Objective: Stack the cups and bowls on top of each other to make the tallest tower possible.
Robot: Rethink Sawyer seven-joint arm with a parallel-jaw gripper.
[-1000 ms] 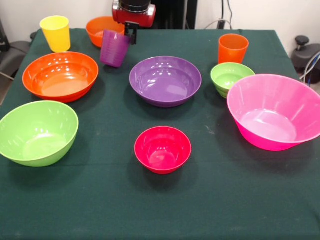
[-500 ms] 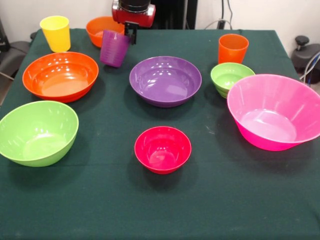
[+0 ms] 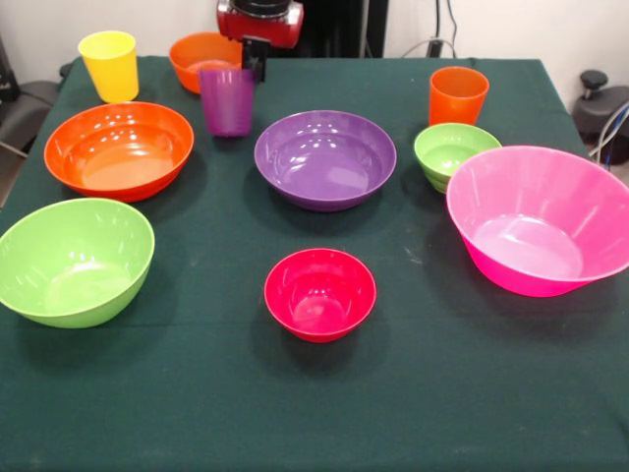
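Note:
The translucent purple cup (image 3: 227,100) stands upright on the green cloth, between the small orange bowl (image 3: 201,51) and the purple bowl (image 3: 325,157). My gripper (image 3: 256,61) hangs at the cup's far right rim, close against it. The yellow cup (image 3: 109,65) is at the far left and the orange cup (image 3: 458,95) at the far right. The small red-magenta bowl (image 3: 319,293) sits alone near the front middle. A small green bowl (image 3: 455,152) stands beside the huge pink bowl (image 3: 541,216). No tower is in view: every piece stands on its own.
A large orange bowl (image 3: 119,147) and a lime green bowl (image 3: 74,258) fill the left side. The table (image 3: 324,413) is covered in dark green cloth. Dark objects stand off the table at both sides.
The purple cup hung tilted under the gripper before. It now stands upright on the cloth, and the gripper has risen slightly.

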